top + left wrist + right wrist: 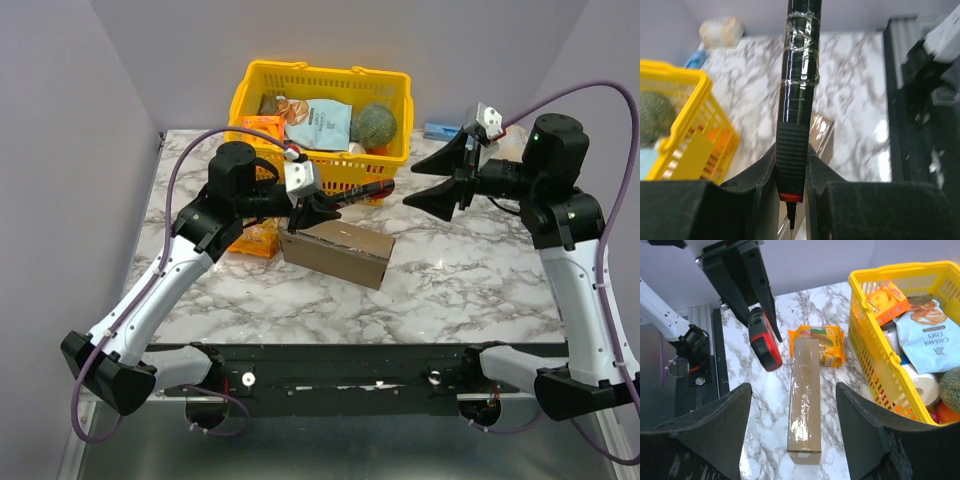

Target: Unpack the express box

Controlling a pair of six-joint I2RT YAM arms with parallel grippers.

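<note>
The express box (335,252), a brown cardboard mailer sealed with clear tape, lies shut on the marble table in front of the basket. My left gripper (318,210) hovers over its far left corner, shut on a black and red utility knife (362,190). In the left wrist view the knife (799,75) runs straight up from between the fingers, and a corner of the box (822,132) shows below. My right gripper (445,185) hangs open in the air to the right of the box, holding nothing. Its wrist view looks along the box (805,405) and catches the knife (764,340).
A yellow basket (320,120) full of snack packs and a green round thing stands behind the box. An orange snack pack (255,238) lies on the table left of the box. A small blue item (440,130) sits at the back right.
</note>
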